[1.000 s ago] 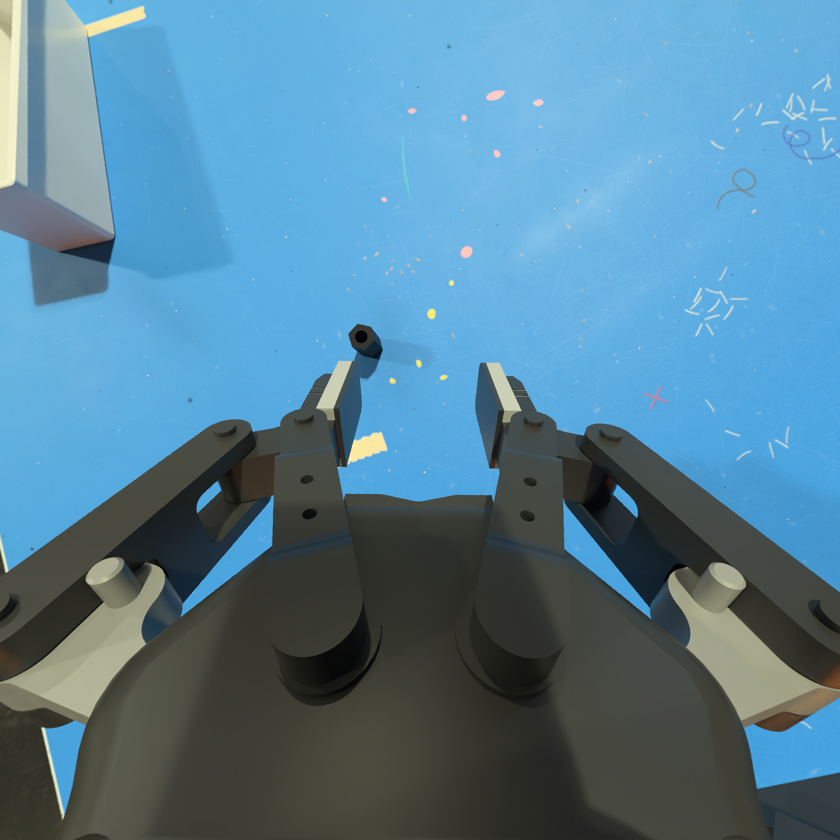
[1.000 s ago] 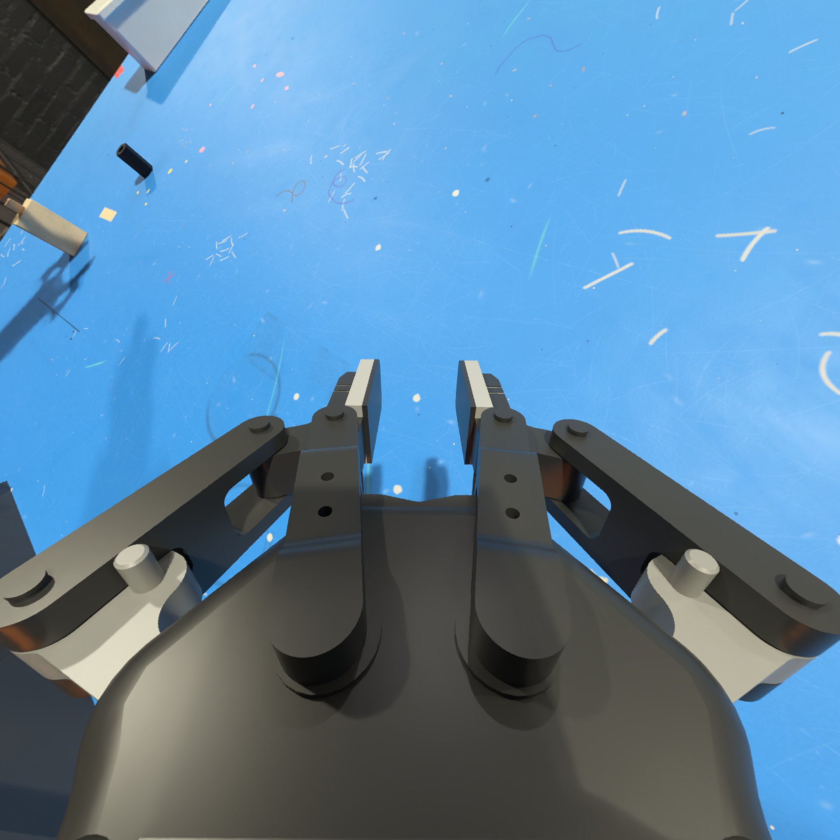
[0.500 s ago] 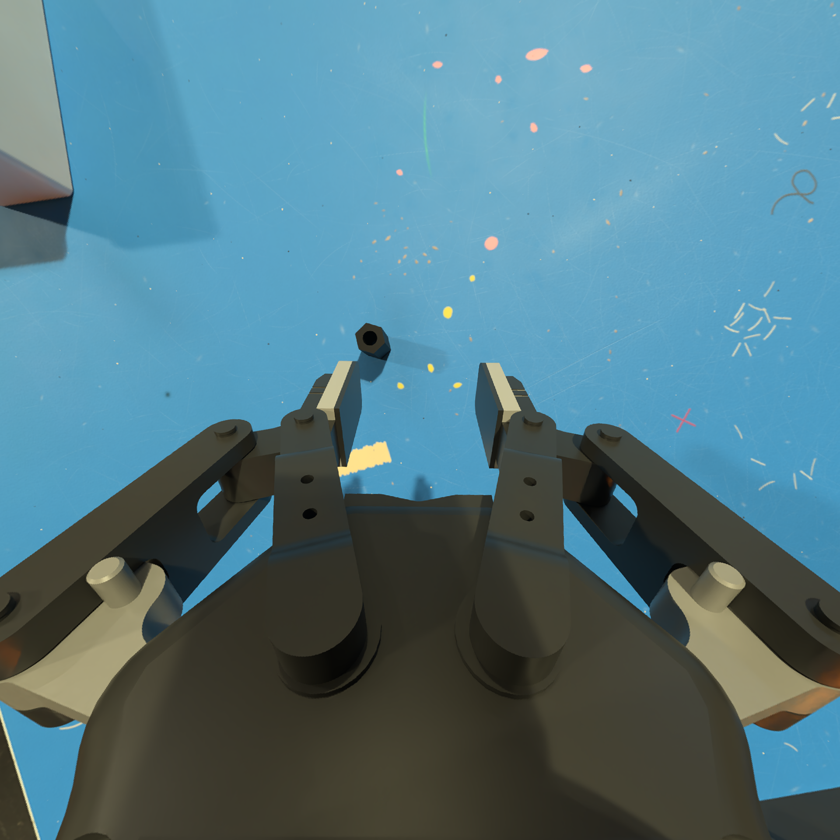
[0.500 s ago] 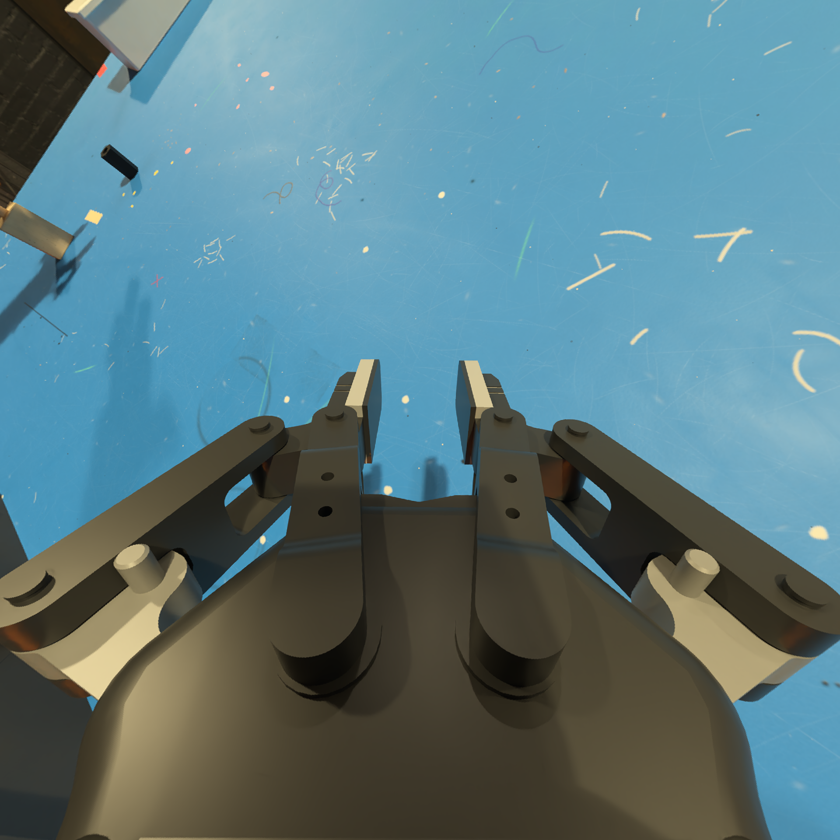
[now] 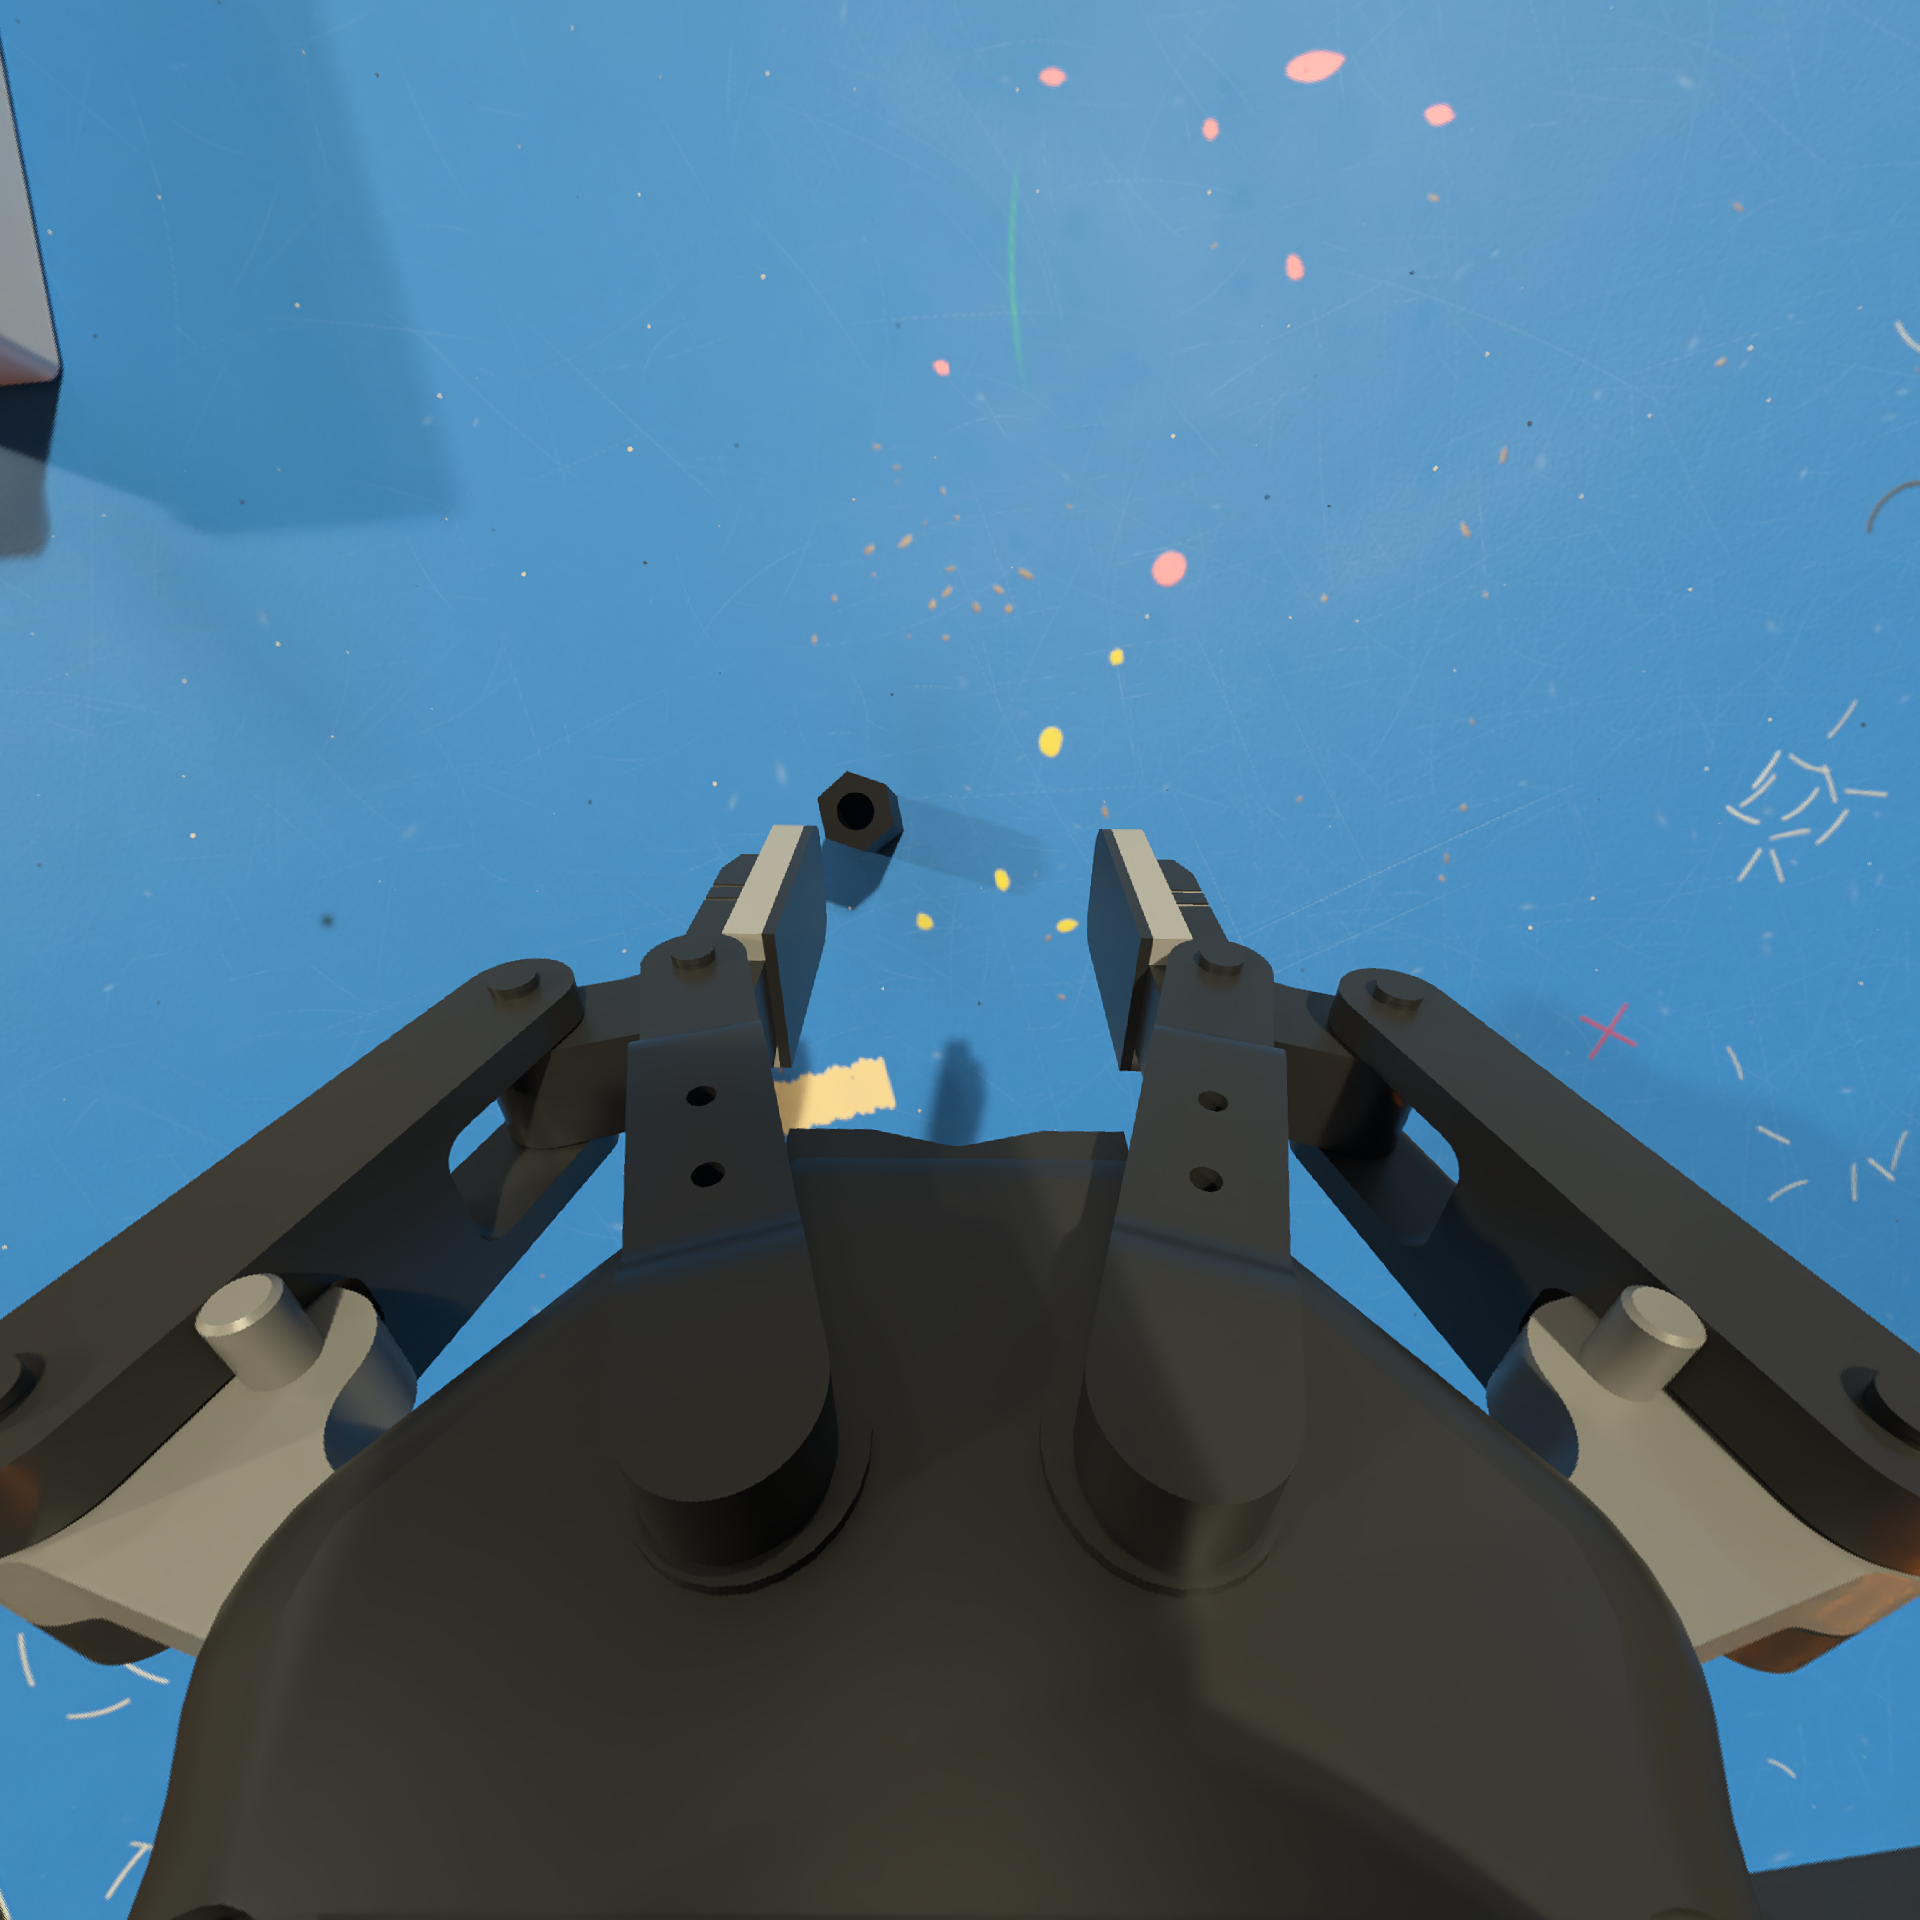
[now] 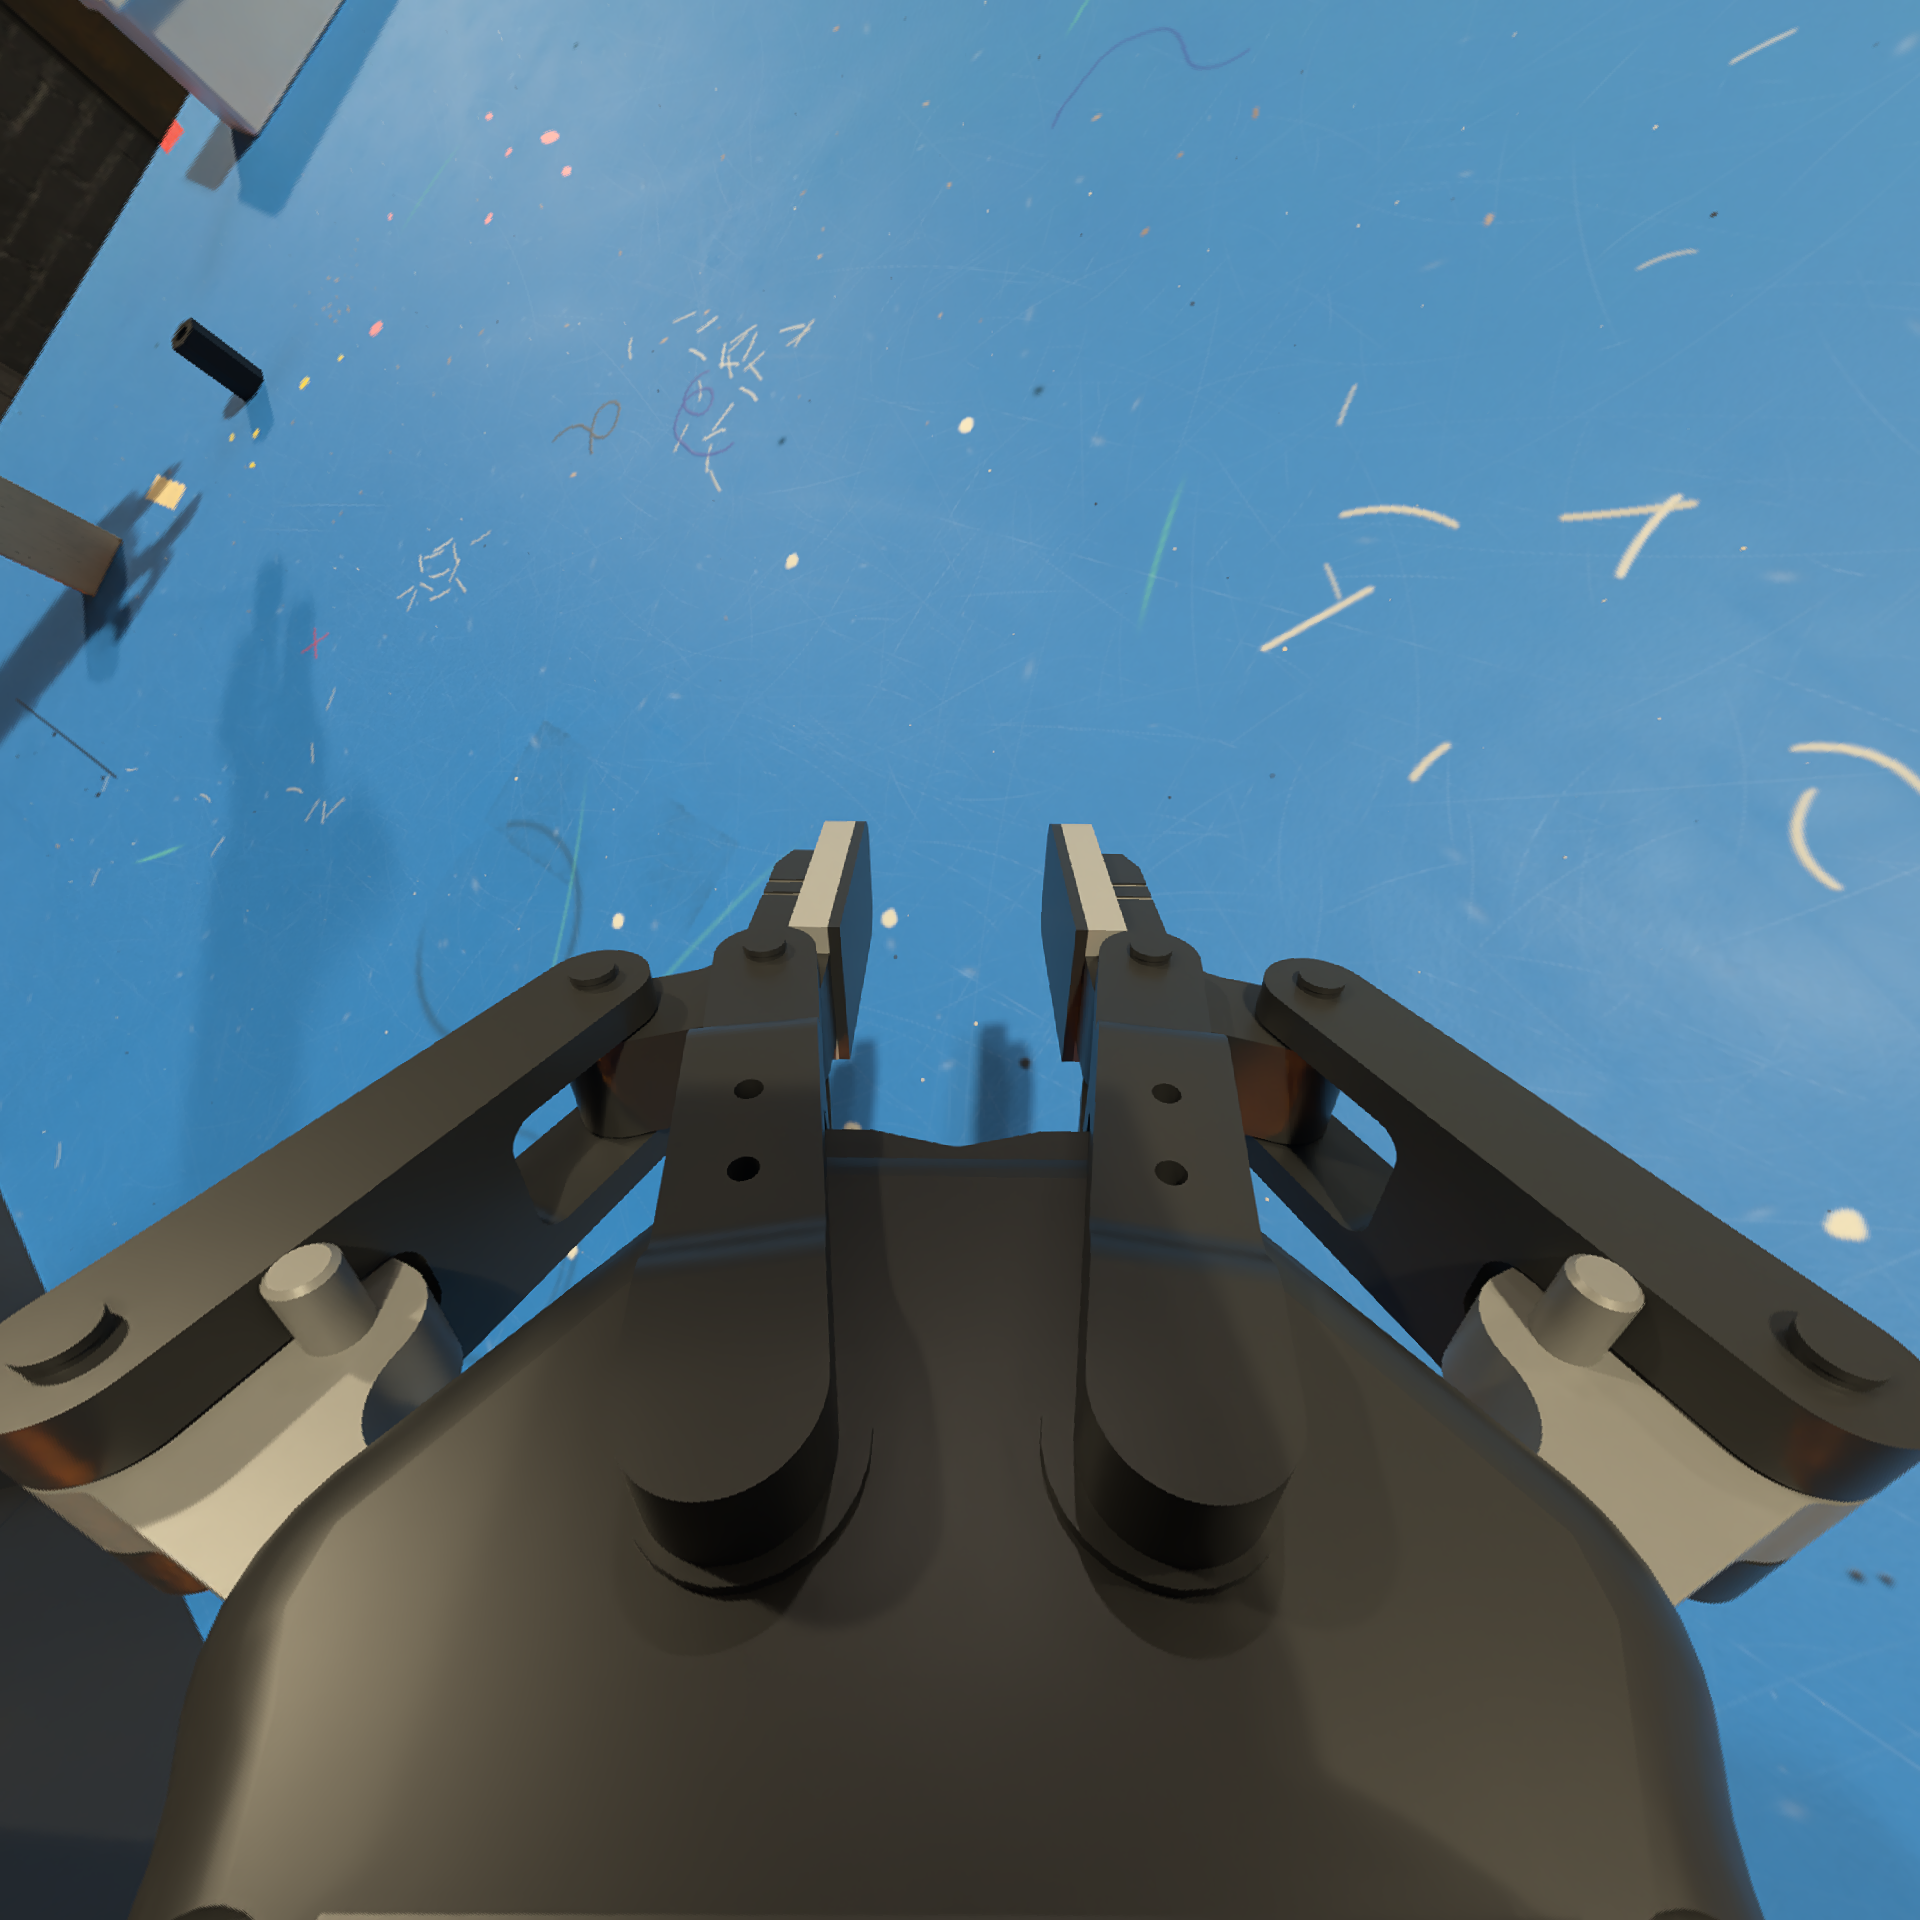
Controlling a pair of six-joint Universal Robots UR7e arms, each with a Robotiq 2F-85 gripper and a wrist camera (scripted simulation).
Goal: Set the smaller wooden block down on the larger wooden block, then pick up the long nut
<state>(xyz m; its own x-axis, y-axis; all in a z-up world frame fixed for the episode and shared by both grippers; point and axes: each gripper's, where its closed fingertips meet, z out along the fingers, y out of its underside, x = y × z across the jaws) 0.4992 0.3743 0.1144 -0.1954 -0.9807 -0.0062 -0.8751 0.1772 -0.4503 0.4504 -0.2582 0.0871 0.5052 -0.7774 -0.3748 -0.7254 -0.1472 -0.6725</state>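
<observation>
The long nut [image 5: 857, 816] is black and hexagonal. In the left wrist view I see it end-on, on the blue table just beyond my left gripper's left fingertip [image 5: 774, 862]. My left gripper [image 5: 951, 847] is open and empty, with the nut slightly left of its gap. In the right wrist view the nut [image 6: 218, 358] is far off at the upper left. My right gripper [image 6: 956, 836] is open and empty over bare table. A pale block [image 5: 21, 208] is cut off by the left edge, and it also shows in the right wrist view [image 6: 229, 52]. Its top is hidden.
A small yellow tape patch [image 5: 831, 1091] lies on the table under my left gripper. A pale bar [image 6: 52, 540] pokes in at the left edge of the right wrist view near the nut. A dark area [image 6: 62, 156] borders the table at the upper left.
My left gripper has moved down; the nut now sits nearer its gap and the block has slid almost out at the left. The right wrist view has shifted slightly. Both jaws stay open.
</observation>
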